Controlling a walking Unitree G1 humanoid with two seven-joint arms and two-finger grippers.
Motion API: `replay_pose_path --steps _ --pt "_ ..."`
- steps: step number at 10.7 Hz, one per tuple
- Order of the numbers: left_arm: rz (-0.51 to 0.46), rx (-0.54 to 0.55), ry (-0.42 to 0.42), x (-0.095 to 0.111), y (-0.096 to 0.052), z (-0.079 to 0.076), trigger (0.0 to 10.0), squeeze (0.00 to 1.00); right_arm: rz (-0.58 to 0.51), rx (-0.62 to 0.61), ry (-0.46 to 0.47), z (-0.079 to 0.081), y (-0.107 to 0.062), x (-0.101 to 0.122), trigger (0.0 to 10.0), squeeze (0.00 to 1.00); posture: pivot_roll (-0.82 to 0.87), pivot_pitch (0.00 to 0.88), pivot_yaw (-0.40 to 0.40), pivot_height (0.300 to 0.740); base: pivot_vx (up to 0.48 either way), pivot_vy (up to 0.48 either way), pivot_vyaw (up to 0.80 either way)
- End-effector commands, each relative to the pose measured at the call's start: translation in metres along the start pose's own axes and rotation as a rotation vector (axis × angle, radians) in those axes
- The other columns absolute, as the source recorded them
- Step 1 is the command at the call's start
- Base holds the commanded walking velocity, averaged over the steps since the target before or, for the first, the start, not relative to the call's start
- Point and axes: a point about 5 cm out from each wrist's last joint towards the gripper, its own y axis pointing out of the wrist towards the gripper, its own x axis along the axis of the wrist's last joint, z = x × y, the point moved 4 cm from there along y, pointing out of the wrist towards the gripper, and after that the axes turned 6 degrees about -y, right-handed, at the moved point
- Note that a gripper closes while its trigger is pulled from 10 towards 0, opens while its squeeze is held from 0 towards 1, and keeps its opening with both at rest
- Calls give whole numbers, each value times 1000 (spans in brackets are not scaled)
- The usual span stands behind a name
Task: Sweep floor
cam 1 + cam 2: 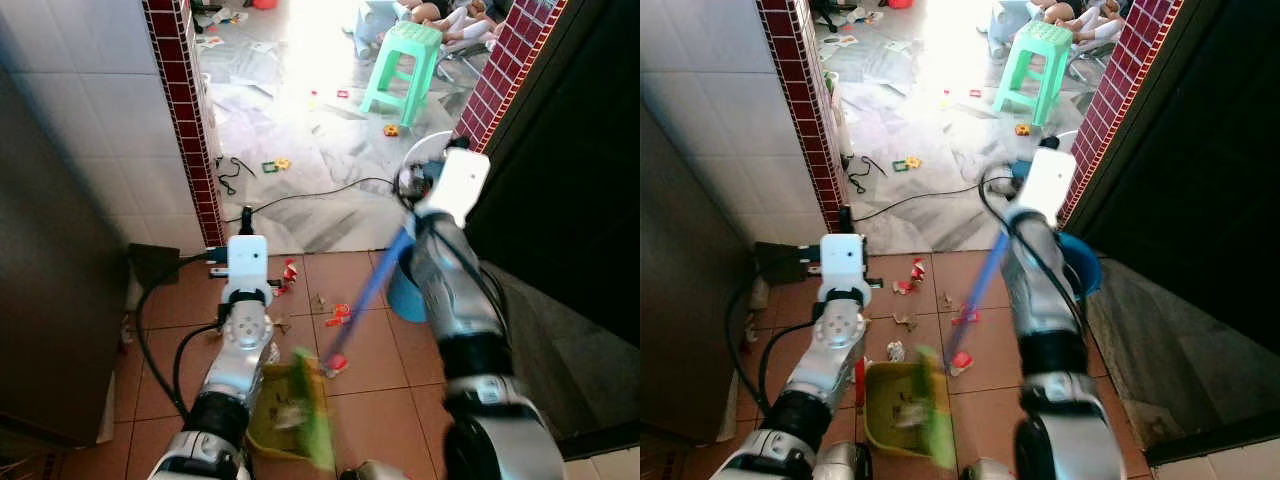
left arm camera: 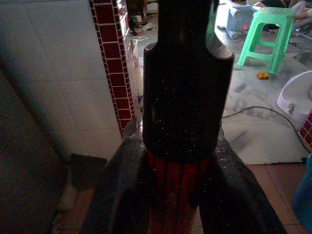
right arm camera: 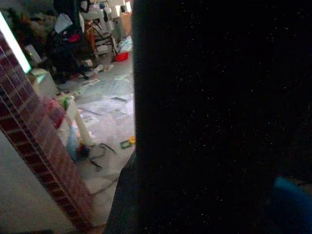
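A yellow-green dustpan (image 1: 892,408) rests on the terracotta tiles between my arms, with scraps inside it. Its black and red handle (image 2: 181,122) stands between the left gripper's (image 2: 178,204) two fingers, which are shut on it. My right gripper (image 1: 428,188) is raised at the doorway, shut on a blue broom stick (image 1: 375,285) that slants down to a green head (image 1: 335,360) by the pan. The blurred green head (image 1: 318,415) lies along the pan's right edge. Red and pale scraps (image 1: 338,316) dot the tiles ahead of the pan.
A blue bucket (image 1: 1083,268) stands behind my right arm at the dark wall. A red-tiled pillar (image 1: 188,130) and a black box are on the left. Beyond the threshold lie a black cord (image 1: 300,195), small toys and a green stool (image 1: 405,60).
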Motion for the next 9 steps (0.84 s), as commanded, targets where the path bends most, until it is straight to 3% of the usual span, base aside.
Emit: replay_pose_path --steps 1,2,4,7,8,9 --pt "21 -13 -7 -3 -1 -8 10000 0 -39 -7 33 -1 4 17 10000 0 -80 73 -84 740 0 0 0" --pt "22 -16 -9 -4 1 -9 10000 0 -62 19 42 3 8 28 10000 0 -81 69 -87 740 0 0 0" --pt "25 -20 -8 -6 2 -11 10000 0 -212 152 -115 15 9 56 10000 0 -78 65 -91 740 0 0 0" --pt "26 17 -15 -7 4 -6 10000 0 -307 271 -244 19 6 67 10000 0 -72 59 -88 740 0 0 0" --pt "25 48 -28 -7 5 0 10000 0 -347 300 -317 18 4 68 10000 0 -72 60 -87 740 0 0 0" --pt "25 77 -28 -7 7 4 10000 0 -335 309 -322 15 4 58 10000 0 -69 60 -86 740 0 0 0"
